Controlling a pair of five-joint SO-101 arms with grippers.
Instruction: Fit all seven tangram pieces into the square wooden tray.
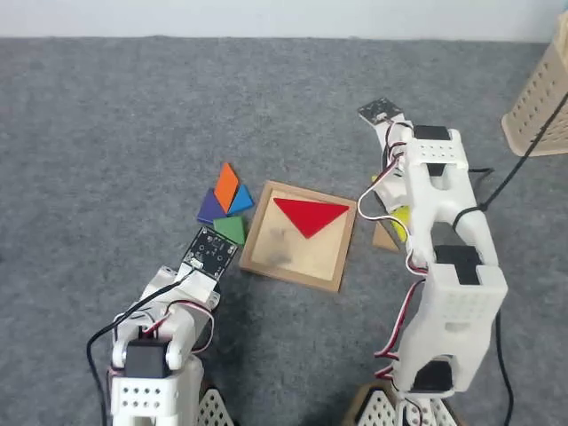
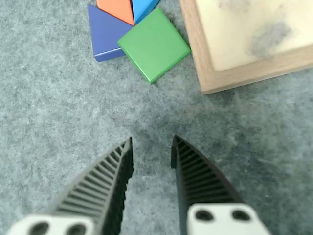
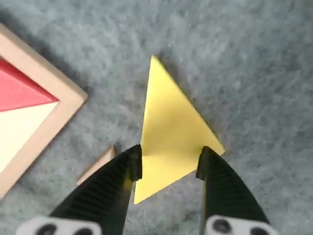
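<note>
The square wooden tray point(image 1: 257, 253) lies mid-table with a red triangle point(image 1: 309, 216) in its far part. To its left cluster an orange piece point(image 1: 226, 185), a blue triangle point(image 1: 241, 199), a purple triangle point(image 1: 210, 207) and a green square point(image 1: 231, 229). My left gripper point(image 2: 152, 143) hovers open over bare carpet, short of the green square point(image 2: 154, 45) and the tray's corner point(image 2: 234, 78). Right of the tray, my right gripper point(image 3: 170, 157) is open above a yellow triangle point(image 3: 171, 122), the right finger over its face. A tan piece point(image 3: 97, 166) lies beside it.
A slatted beige basket point(image 1: 541, 98) stands at the far right edge. The tan piece point(image 1: 384, 236) lies between the tray's right rim and the right arm. Grey carpet covers the table, with open room at the far side and the front middle.
</note>
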